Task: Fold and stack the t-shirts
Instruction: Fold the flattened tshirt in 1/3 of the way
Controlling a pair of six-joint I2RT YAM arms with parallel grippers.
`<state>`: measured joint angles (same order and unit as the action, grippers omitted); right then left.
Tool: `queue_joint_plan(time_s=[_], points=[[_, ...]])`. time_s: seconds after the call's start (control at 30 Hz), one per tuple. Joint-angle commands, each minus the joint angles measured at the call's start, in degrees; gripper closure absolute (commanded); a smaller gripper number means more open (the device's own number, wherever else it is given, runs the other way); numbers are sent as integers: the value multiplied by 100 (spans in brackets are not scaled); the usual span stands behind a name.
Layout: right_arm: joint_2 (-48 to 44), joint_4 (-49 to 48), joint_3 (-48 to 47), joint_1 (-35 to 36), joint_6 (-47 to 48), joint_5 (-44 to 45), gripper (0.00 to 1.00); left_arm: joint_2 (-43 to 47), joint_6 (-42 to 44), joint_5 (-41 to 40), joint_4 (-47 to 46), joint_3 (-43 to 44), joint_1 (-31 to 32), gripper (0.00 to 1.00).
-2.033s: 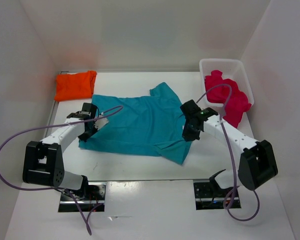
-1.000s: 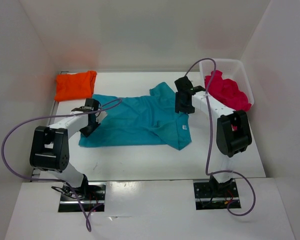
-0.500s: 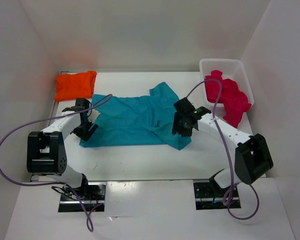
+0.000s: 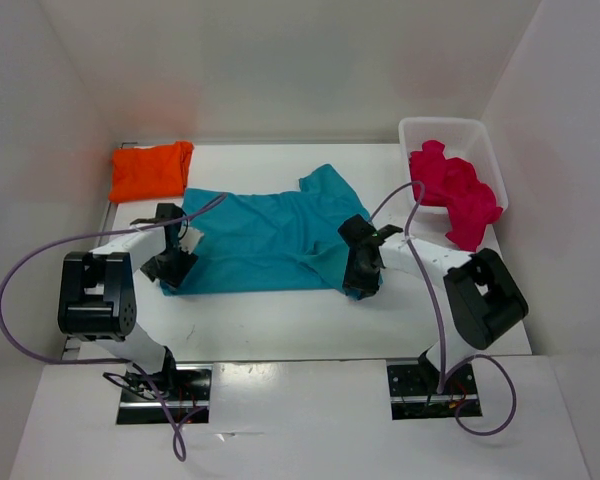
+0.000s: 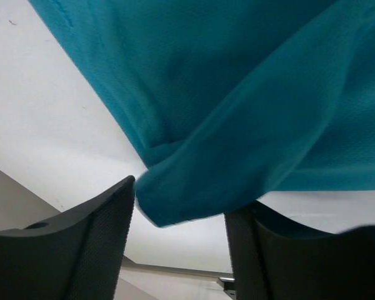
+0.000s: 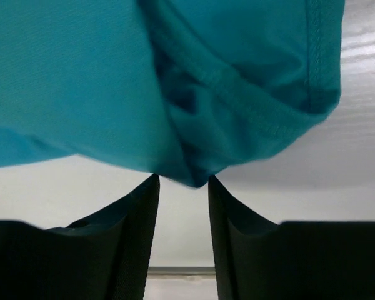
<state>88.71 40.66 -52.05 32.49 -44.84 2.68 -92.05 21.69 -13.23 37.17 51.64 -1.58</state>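
The teal t-shirt (image 4: 270, 240) lies spread in the middle of the table, its right sleeve folded in. My left gripper (image 4: 170, 263) is at its near-left corner. In the left wrist view this gripper (image 5: 180, 200) is open, with the teal corner (image 5: 237, 94) bulging between the fingertips. My right gripper (image 4: 358, 272) is at the shirt's near-right edge. The right wrist view shows it (image 6: 183, 178) open, a fold of teal cloth (image 6: 81, 81) dipping between the tips. The orange t-shirt (image 4: 152, 170) lies folded at the back left. The pink-red t-shirt (image 4: 455, 190) is bunched in the basket.
The white basket (image 4: 440, 128) stands at the back right against the wall, with the pink-red cloth hanging over its near rim. White walls close in the table on three sides. Purple cables loop from both arms.
My right gripper swung from the shirt's far right side down to its near-right edge, and the right sleeve now lies folded in. My left gripper's jaws opened wider at the near-left corner.
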Motion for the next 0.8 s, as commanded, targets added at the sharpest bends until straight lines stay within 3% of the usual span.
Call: queue_joint_plan(time_s=[0.0, 0.1, 0.17, 0.23, 0.4, 0.63, 0.77], points=[[349, -270, 11, 38, -25, 179, 59, -199, -139, -144, -271, -198, -35, 37], [428, -270, 11, -23, 37, 251, 73, -349, -139, -215, -385, -198, -35, 52], [428, -270, 11, -146, 89, 251, 89, -410, -139, -267, -447, -251, -35, 67], [350, -270, 11, -294, 89, 312, 100, -472, -139, -267, -499, -251, -35, 75], [226, -24, -191, -612, 335, 461, 100, -524, 80, -689, -675, -303, -96, 91], [165, 469, -798, -981, 853, 1059, 100, -472, 282, -743, -737, -251, -290, 91], [462, 241, -1122, -1034, 1214, 366, 100, -472, 283, -689, -685, -198, -290, 91]])
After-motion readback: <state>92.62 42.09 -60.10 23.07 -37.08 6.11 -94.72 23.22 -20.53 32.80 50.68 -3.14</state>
